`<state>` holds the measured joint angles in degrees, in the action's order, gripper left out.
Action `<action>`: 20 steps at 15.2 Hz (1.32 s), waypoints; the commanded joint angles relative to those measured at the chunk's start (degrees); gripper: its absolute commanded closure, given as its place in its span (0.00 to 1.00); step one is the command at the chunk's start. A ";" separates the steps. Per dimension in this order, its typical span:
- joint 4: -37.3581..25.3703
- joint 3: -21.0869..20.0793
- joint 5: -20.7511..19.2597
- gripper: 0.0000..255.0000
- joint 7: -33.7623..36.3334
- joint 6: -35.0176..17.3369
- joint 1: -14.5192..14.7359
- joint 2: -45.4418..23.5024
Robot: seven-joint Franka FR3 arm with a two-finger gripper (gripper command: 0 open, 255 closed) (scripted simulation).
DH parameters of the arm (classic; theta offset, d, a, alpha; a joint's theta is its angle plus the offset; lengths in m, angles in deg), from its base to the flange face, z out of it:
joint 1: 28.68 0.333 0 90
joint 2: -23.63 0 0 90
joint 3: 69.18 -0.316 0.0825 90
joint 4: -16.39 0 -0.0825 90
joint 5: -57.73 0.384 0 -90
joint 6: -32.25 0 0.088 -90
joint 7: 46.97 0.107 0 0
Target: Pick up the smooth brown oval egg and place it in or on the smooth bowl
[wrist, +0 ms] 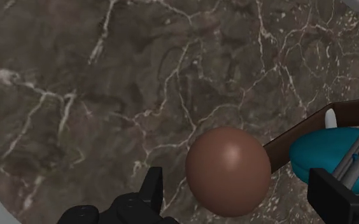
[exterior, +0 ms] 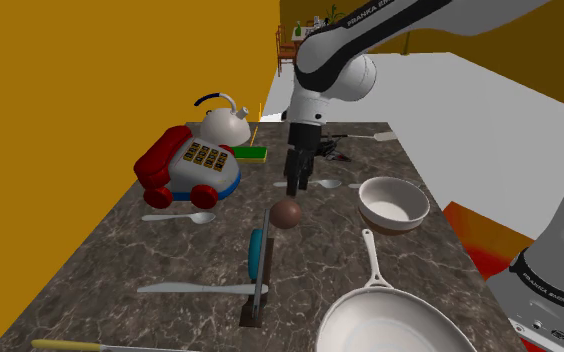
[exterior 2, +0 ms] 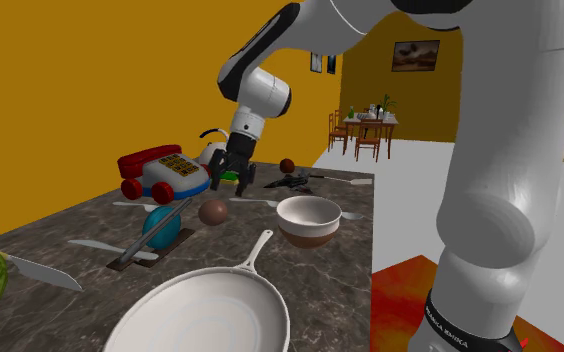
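Wrist view: claw (wrist: pixel 235 179) is wide open, its two black fingers (wrist: pixel 151 186) standing well apart with nothing gripped. The brown egg (wrist: pixel 228 168) lies on the dark marbled worktop (wrist: pixel 108 95), in the gap between the fingers. Worktop shows on both sides of the egg, so neither finger touches it. The egg sits somewhat nearer one finger than the other.

Shoulder view: the claw hangs just above the egg, pointing down, with its tips clear of the egg. The egg rests on the worktop, not lifted.

Positions relative to the egg:
- bowl (exterior: pixel 395 205): upright, near, toward the shoulder view's right, not touching.
- teal object (exterior: pixel 256 250): just beside, on the side away from the bowl, lying on a dark strip.
- pan (exterior: pixel 390 325): nearer the camera, apart.
- red-and-blue toy phone (exterior: pixel 190 165): toward the shoulder view's left, well apart.
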<state>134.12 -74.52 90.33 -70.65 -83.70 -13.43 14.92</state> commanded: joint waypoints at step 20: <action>1.30 -1.47 2.22 1.00 -1.35 -5.23 1.52 -3.55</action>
<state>135.39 -75.98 92.56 -71.99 -88.94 -11.92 11.40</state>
